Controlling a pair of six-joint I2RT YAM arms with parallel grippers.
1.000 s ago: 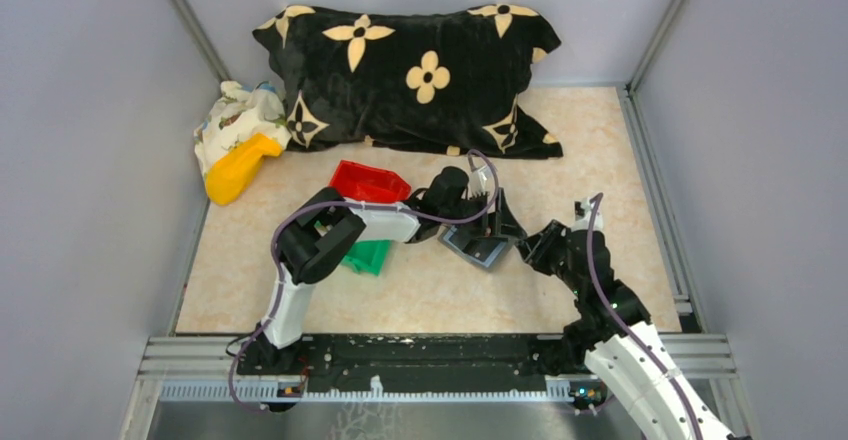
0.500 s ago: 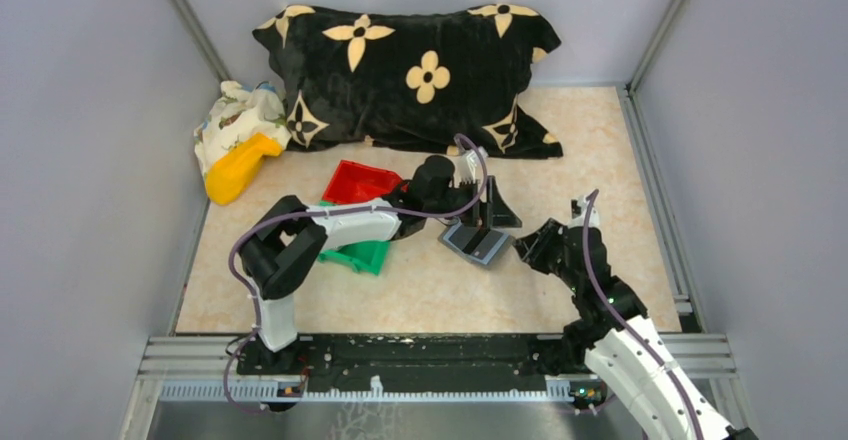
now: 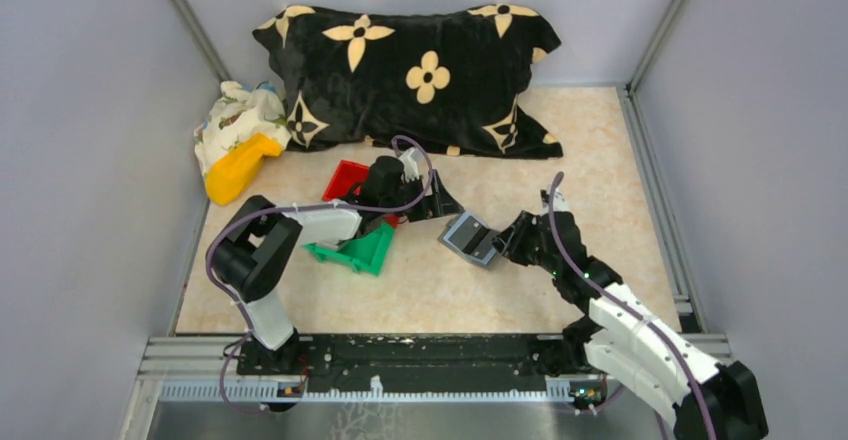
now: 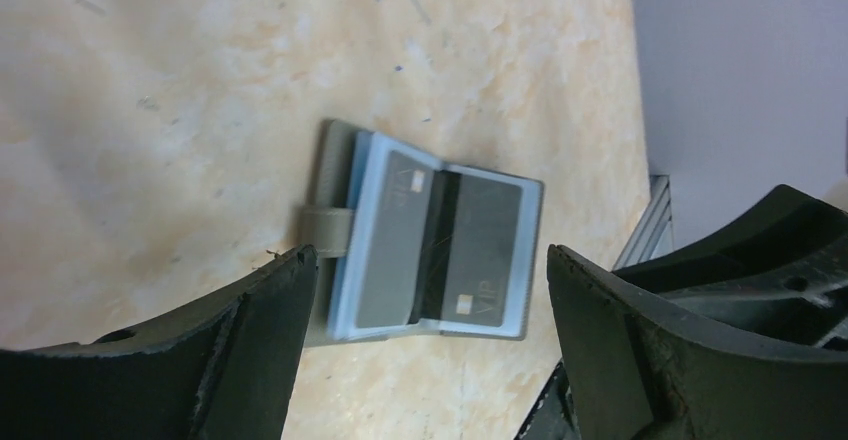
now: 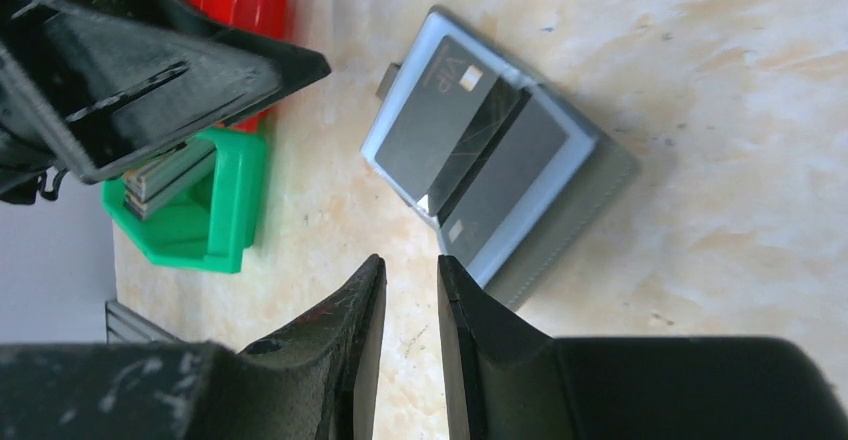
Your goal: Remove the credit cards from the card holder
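table | on it: pillow, card holder (open), red bin, green bin, cloth

Both arms extended forward.
Left gripper is spread wide; right gripper is drawn nearly together, a narrow gap left.

Black-and-white arms, black end effectors, purple cables.

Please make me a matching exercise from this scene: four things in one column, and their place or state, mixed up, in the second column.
1 card holder
2 left end effector
3 right end effector
4 pillow

a far end of the table
b narrow gap, nothing between
c wide open, empty
d lying open, cards inside

Pairs: 1-d; 2-c; 3-b; 4-a
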